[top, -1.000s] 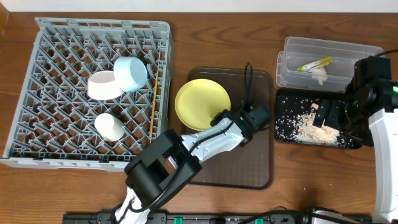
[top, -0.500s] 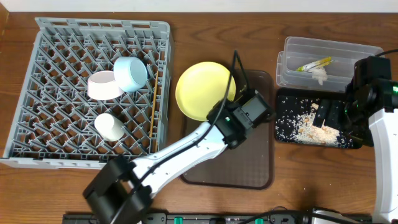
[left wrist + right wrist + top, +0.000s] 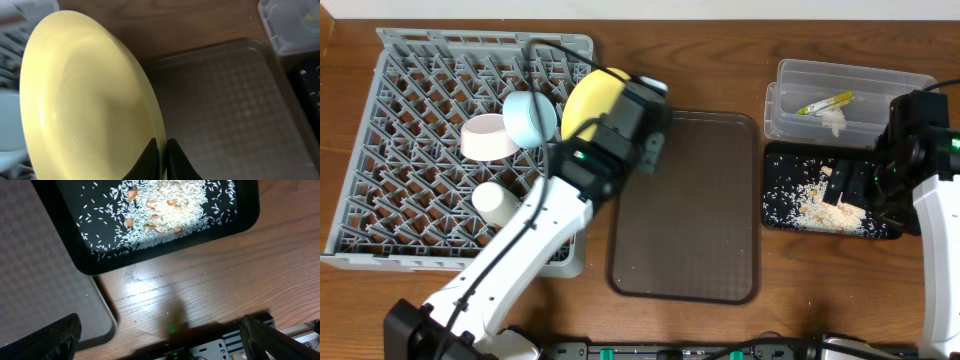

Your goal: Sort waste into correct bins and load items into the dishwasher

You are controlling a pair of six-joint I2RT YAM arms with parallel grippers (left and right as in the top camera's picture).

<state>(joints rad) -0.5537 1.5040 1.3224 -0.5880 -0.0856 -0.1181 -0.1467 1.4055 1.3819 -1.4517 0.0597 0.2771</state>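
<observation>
The yellow plate point(image 3: 586, 98) was up on edge, not flat, above the right side of the grey dish rack point(image 3: 485, 38), just beside the blue bowl point(image 3: 527, 118). The left gripper point(image 3: 163, 152) pinched it by the rim, one finger on each face, so in the wrist view the plate's hollow side filled the left half of the picture. Holding it by the edge and tilted this way probably served to slot it upright between the rack's ribs instead of laying it over the grid. The arm hid the plate's lower edge from above, so I could not tell whether it already touched the lattice.

The white bowl point(image 3: 485, 138) and the white cup point(image 3: 495, 203) lay in the rack already, leaving the right-hand rows for the plate. The brown tray point(image 3: 685, 210) sat on the bench point(image 3: 680, 60) between the rack and the bins, with nothing on it.

At the far right, the wrapper point(image 3: 825, 102) and the tissue point(image 3: 836, 120) lay in the clear tub point(image 3: 840, 70), and the rice crumbs point(image 3: 820, 205) were spread in the black tray point(image 3: 775, 205). The waste looked sorted. The right gripper point(image 3: 160, 340) hung near the black tray with its fingers spread wide and nothing between them, out of the left arm's way.
</observation>
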